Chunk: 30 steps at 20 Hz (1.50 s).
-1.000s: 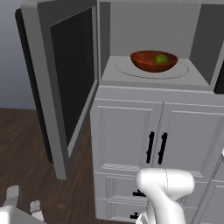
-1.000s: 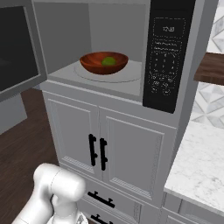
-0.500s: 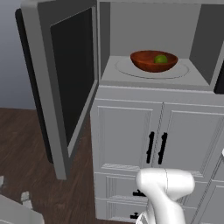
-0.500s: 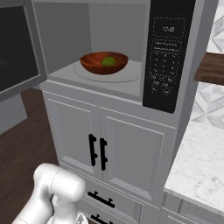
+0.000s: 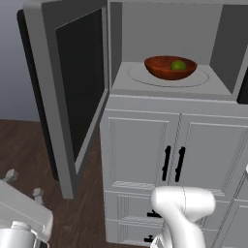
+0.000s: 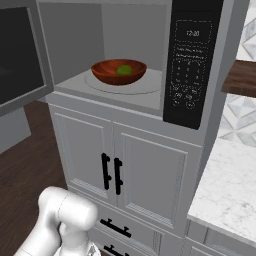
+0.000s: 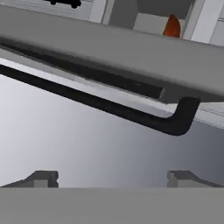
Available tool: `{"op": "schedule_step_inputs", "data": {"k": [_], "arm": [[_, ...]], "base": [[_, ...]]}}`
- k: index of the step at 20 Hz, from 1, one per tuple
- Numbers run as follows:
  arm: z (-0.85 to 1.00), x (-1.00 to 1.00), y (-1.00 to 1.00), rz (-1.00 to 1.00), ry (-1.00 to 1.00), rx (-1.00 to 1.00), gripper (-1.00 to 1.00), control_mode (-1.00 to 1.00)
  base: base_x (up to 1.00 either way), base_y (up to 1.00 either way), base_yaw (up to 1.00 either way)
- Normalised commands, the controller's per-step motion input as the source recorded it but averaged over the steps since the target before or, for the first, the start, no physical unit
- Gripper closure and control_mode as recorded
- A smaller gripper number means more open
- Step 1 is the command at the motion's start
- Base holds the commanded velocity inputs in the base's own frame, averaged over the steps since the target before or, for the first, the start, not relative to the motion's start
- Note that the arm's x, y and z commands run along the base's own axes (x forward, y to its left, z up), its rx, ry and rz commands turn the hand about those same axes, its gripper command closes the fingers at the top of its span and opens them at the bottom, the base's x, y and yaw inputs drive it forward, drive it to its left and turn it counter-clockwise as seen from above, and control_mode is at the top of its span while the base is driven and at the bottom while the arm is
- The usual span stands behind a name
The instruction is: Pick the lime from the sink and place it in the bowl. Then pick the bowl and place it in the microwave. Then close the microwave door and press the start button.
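Lime sat in the bowl at the turntable's middle inside the microwave. Its door stood swung open, black handle just ahead of the gripper, whose fingers stood wide apart, holding nothing.

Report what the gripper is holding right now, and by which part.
Nothing is held. The gripper is open, its fingertips apart with empty space between them, facing the black bar handle of the microwave door without touching it.
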Motion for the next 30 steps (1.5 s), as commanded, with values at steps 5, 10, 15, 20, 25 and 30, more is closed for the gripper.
{"op": "schedule_step_inputs", "data": {"k": [5, 10, 15, 20, 25, 30], "arm": [[-0.96, 1.00, 0.26, -0.06, -0.19, 0.15, -1.00, -1.00], [-0.63, 0.76, 0.16, -0.09, -0.22, 0.20, -1.00, -1.00], [-0.25, 0.34, -0.04, -0.08, -0.23, 0.27, -1.00, -1.00], [0.00, 0.05, -0.29, -0.08, -0.20, 0.26, -1.00, -1.00], [0.03, 0.00, -0.71, -0.05, -0.12, 0.21, -1.00, -1.00], [0.06, 0.00, -0.84, -0.05, -0.12, 0.23, -1.00, -1.00]], "base": [[0.00, 0.00, 0.00], [0.00, 0.00, 0.00], [0.00, 0.00, 0.00], [0.00, 0.00, 0.00], [0.00, 0.00, 0.00], [0.00, 0.00, 0.00]]}}
